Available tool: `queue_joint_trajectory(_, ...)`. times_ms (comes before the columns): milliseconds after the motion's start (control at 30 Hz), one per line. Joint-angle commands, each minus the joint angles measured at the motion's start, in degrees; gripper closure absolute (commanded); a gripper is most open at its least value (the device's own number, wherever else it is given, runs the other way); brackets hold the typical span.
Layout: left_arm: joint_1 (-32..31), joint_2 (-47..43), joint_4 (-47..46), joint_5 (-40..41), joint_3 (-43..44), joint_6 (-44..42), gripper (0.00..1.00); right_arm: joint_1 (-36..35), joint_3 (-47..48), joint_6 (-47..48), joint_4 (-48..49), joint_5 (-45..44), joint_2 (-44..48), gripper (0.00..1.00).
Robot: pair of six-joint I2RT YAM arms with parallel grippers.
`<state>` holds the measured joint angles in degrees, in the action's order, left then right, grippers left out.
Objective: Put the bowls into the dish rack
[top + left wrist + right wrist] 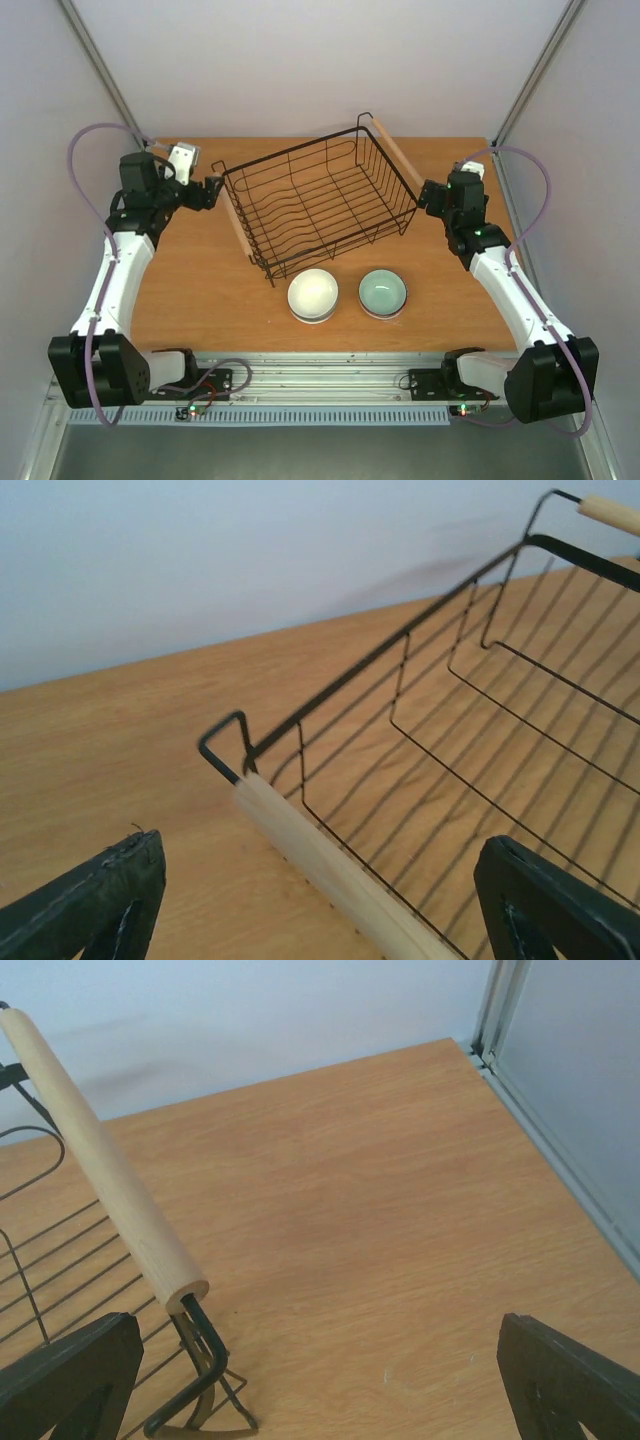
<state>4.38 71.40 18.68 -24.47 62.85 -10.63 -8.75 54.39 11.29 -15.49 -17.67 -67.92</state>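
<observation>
Closest in, just past the arm bases [100,368], two bowls sit on the worktop [200,290]: a white bowl [313,296] on the left and a mint green bowl [383,293] just beside it on the right, not touching as far as I can see. Both look a bit thick under the rim, so they could be stacks, but honestly I can't tell from here. Those are the only bowls I can find in any view.

Right behind them is the dish rack [320,205], sitting skewed on the worktop with zero in it, just bare wavy wire. Progress-wise I'd say nothing is loaded yet, and every bowl in sight has yet to go in.

Further back, both arms are at the rack's ends rather than at the bowls. On its wrist view the left claw [320,842] is spread wide, with the left wooden handle [240,225] running up between the fingers and nothing gripped. Same deal for the right claw [317,1325]: wide open, the tip of the right wooden handle [395,152] between the fingers and closer to one of them, holding nothing. My guess is they're lined up to grab or shift the rack rather than a bowl, but that's only a guess.
</observation>
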Motion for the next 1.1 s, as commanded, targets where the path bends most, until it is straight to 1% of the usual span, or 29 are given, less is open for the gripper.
queue_joint_trajectory(0,-0.1,-2.1,7.9,-5.5,0.8,-1.0,0.14,-0.9,2.0,-1.5,-2.4,-0.2,1.3,0.02)
queue_joint_trajectory(200,-0.2,-2.6,14.6,-8.0,-0.9,-3.5,0.13,-1.7,2.0,-2.4,-4.3,0.5,1.9,0.01)
queue_joint_trajectory(400,-0.2,-4.3,17.4,-8.1,-2.7,-4.4,0.13,-1.9,1.4,-3.7,-5.6,2.5,2.4,0.02)
queue_joint_trajectory(533,-0.4,-2.3,20.1,-8.7,-2.1,-4.4,0.14,-2.0,0.5,-4.3,-5.0,3.2,2.5,0.01)
queue_joint_trajectory(667,-0.5,-0.8,18.6,-9.1,-3.0,-4.4,0.14,-2.0,-0.3,-4.7,-4.6,4.0,2.3,0.01)
queue_joint_trajectory(767,-0.7,2.2,17.3,-9.6,-2.9,-4.0,0.14,-2.0,-0.8,-4.8,-4.3,4.9,2.0,0.02)
queue_joint_trajectory(867,-0.8,4.5,19.0,-11.5,-1.8,-4.3,0.18,-2.1,-1.1,-5.0,-4.2,6.0,1.9,0.01)
queue_joint_trajectory(1000,-1.0,5.2,17.5,-8.8,-2.4,-4.2,0.20,-2.2,-1.7,-5.2,-3.3,8.4,1.6,0.02)
queue_joint_trajectory(1067,-1.0,4.8,17.3,-6.8,-2.2,-4.1,0.23,-2.6,-1.8,-4.8,-3.0,9.1,1.5,0.01)
